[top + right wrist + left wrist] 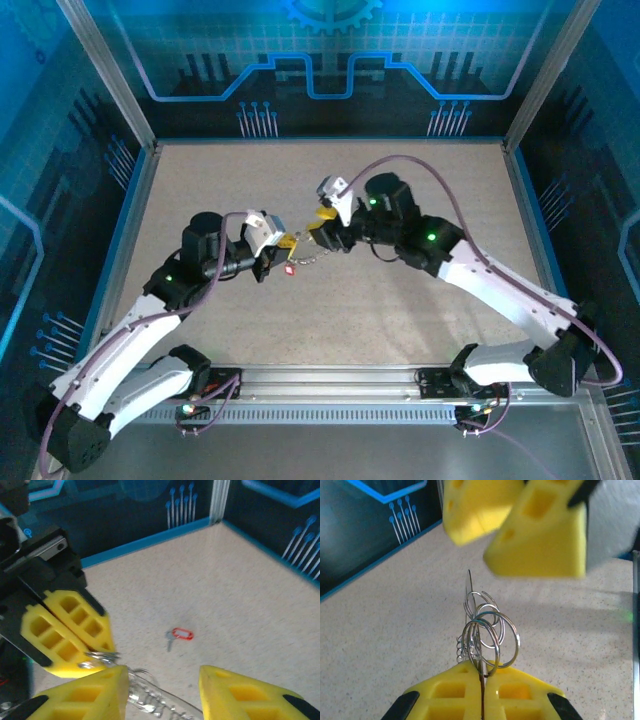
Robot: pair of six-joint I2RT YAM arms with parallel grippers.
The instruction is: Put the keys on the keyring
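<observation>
The left jaws are pressed fully together on the keyring [487,630], a floppy bunch of thin silvery wire loops. They hold it up off the speckled beige desk [240,595], so the loops stand out past the yellow pads [455,695]. The right jaws stand partly open with nothing clamped in them, though the loops trail just beside one of their own pads [95,695]. The two arms meet nose to nose over the middle of the desk. One small metal key with a red plastic head [179,634] lies flat on the desk close by, apart from the ring and not threaded.

The step in hand looks like taking hold of the ring with the right arm. To do it well, the left grip should stay firm and motionless, so the ring does not swing or sag. The right jaws should reach the loops without snagging them, then close squarely on them. Because the ring is floppy and held up in the air, they should close high and slowly, or it may swing away. Where the ring's open end lies cannot be made out.
</observation>
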